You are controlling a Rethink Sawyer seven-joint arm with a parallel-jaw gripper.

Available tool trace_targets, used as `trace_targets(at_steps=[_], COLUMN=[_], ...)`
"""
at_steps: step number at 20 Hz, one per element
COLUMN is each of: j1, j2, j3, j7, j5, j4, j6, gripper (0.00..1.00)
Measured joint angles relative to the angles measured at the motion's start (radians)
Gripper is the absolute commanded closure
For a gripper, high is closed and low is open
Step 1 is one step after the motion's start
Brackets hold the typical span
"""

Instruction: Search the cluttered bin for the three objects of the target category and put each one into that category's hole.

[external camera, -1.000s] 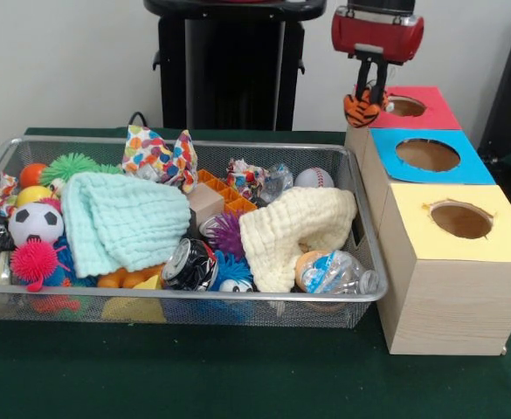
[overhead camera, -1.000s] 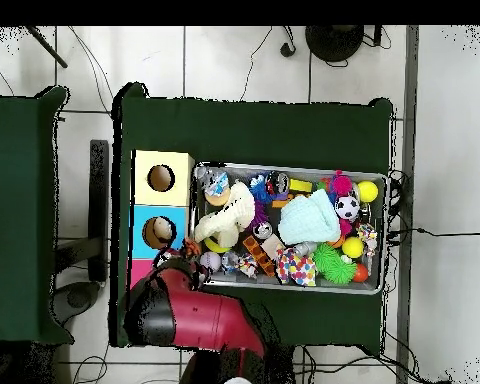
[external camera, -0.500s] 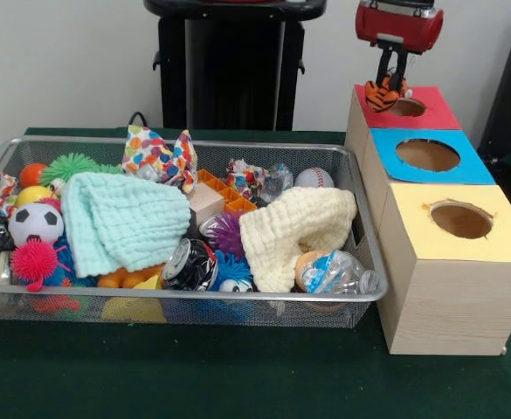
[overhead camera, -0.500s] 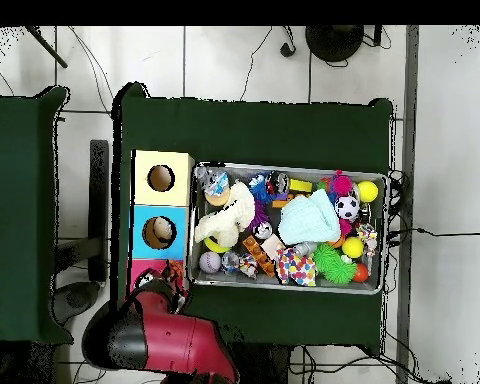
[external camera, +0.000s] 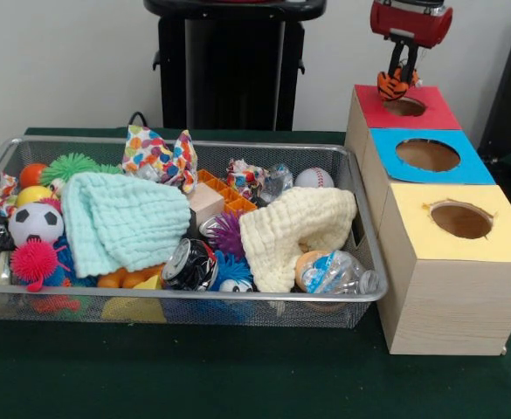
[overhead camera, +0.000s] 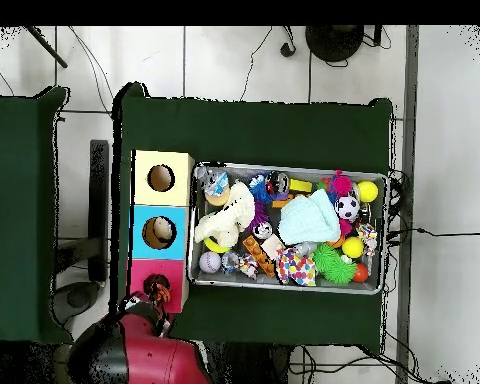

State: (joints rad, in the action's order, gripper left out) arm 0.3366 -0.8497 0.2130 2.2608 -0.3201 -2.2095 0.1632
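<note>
Item in transit: small orange plush tiger with black stripes [external camera: 396, 85], pinched in the closed jaws of the red and black gripper [external camera: 399, 77]. It now hangs over the far left rim of the round hole in the red card surround [external camera: 404, 106]; a second ago it dangled short of the red box, on the side of the shallow silver wire-mesh basket [external camera: 185, 297]. Judgement: release is imminent. Basket contents unchanged: mint cloth [external camera: 122, 218] and cream cloth [external camera: 293, 229] lie as before on the green tabletop's clutter.

boxes [external camera: 438, 227]: 3 | wire bin [external camera: 185, 301]: 1 | cloths [external camera: 120, 218]: 2 | tiger plush [external camera: 396, 84]: 1
</note>
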Motion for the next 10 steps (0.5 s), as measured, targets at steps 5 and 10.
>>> trace_targets(at_steps=[5,10], j1=[0.017,0.024], j2=[0.005,0.006], j3=[-0.001,0.004], j7=[0.011,0.012], j5=[-0.018,-0.033], j4=[-0.017,-0.024], j6=[-0.013,-0.042], gripper=[1.0,1.0])
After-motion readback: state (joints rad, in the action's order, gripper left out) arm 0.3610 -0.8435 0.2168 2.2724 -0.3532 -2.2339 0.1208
